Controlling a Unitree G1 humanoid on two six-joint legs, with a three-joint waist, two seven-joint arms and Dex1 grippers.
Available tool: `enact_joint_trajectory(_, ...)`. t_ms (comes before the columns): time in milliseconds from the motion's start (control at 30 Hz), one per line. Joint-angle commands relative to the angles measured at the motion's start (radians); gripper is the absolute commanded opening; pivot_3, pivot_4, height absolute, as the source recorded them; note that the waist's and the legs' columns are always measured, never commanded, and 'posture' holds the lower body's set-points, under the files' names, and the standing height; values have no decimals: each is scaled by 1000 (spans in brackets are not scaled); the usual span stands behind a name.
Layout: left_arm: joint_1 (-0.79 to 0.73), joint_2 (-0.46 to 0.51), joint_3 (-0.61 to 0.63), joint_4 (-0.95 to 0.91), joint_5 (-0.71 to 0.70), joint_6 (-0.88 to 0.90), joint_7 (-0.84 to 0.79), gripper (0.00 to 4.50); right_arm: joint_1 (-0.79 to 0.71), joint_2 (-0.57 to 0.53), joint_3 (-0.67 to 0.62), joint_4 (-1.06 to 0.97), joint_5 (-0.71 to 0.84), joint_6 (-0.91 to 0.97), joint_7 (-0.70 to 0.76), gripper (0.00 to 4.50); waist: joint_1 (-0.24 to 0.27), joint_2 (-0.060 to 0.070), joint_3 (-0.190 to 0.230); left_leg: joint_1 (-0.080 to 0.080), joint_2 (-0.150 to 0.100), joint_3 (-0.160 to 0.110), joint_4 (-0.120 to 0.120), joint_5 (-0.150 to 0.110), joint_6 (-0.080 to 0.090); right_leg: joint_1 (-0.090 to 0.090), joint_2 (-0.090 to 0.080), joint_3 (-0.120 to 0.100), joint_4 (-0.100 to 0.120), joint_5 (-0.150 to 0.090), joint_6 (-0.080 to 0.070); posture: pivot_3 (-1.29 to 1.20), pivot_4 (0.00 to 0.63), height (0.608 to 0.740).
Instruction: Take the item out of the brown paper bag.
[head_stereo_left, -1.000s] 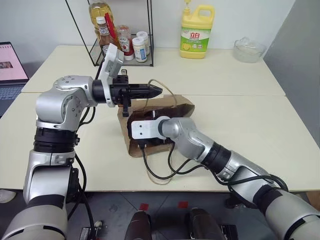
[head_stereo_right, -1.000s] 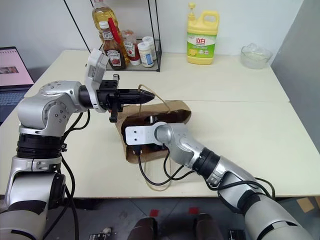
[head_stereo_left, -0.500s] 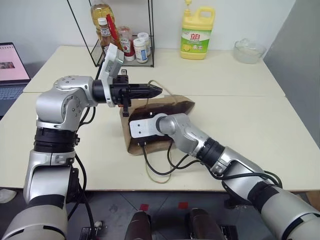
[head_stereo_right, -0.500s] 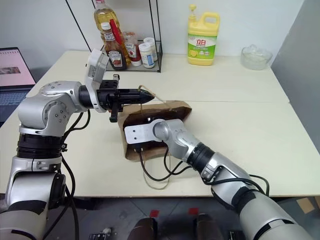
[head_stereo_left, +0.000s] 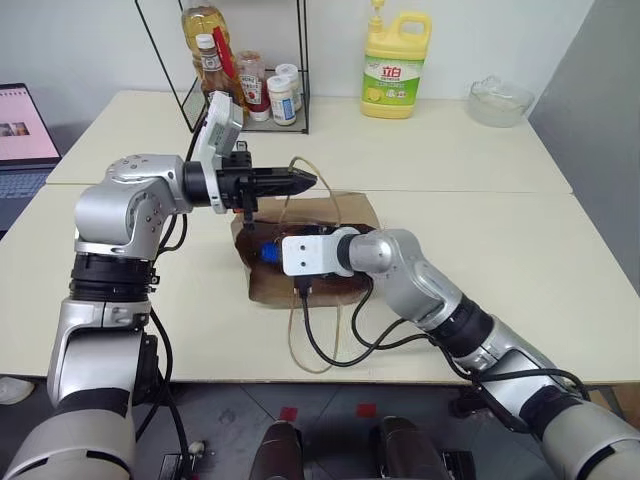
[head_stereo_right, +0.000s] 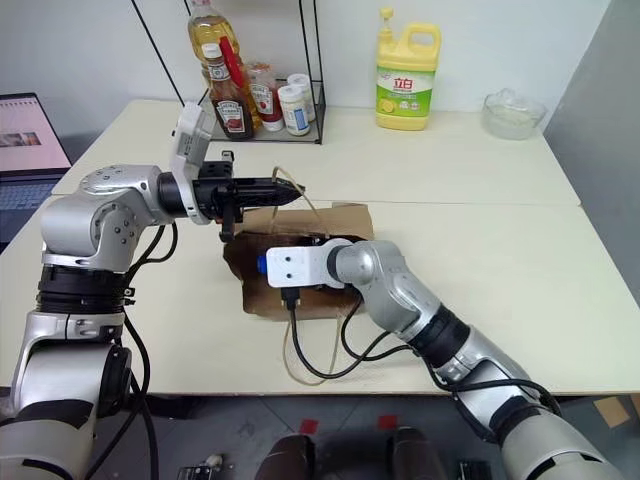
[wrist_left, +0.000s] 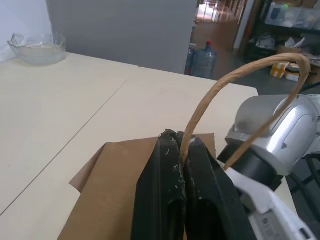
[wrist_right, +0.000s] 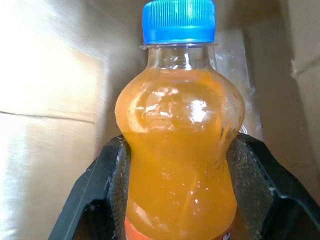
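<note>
The right gripper (wrist_right: 180, 200) is squeezing an orange drink bottle (wrist_right: 180, 150) with a blue cap (wrist_right: 179, 21), its fingers (wrist_right: 107, 185) clamping both sides, inside the brown paper bag (head_stereo_left: 340, 215). The left gripper (head_stereo_left: 305, 180) is pinching tight on one cord handle (wrist_left: 220, 90), holding it up above the bag. The bag is lying mid-table (head_stereo_left: 500, 250), nearer than the yellow detergent jug (head_stereo_left: 393, 62) at the far edge.

arms: silver-grey metallic shells, rounded joint housings, black bands at joints | left gripper (head_stereo_left: 308, 180): two black tapered fingers, scuffed with pale specks | right gripper (wrist_right: 180, 200): black fingers, textured grey inner pads | wrists: white rectangular camera blocks, small screw holes | cables: black, looped loose off both arms
</note>
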Motion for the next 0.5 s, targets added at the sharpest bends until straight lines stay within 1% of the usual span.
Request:
enact_joint_trajectory(33,-32,-6,15,-2,8,-24,8,0,25,10,-55,-108,95,20,60,2434,-1,0,0,0,0,0,0,0,0,0,0,0,0,0,0,0,150,740)
enact_joint_trajectory(133,-34,-16,14,3,14,-29,12,0,48,5,-107,-165,196,5,107,2431,0,0,0,0,0,0,0,0,0,0,0,0,0,0,0,0,150,740)
enact_joint_trajectory(300,-37,-28,14,15,22,-41,15,0,52,-4,-200,-203,345,-19,139,2408,0,0,0,0,0,0,0,0,0,0,0,0,-1,0,0,0,150,740)
enact_joint_trajectory(400,-44,-36,13,31,29,-52,14,0,55,-32,-249,-252,433,14,173,2407,0,0,1,-1,0,0,0,0,0,0,0,0,-1,0,0,0,150,740)
enact_joint_trajectory(500,-48,-42,12,43,34,-61,13,0,62,-52,-300,-322,527,90,187,2407,0,0,1,-1,0,0,0,0,0,0,0,0,-1,0,0,0,150,740)
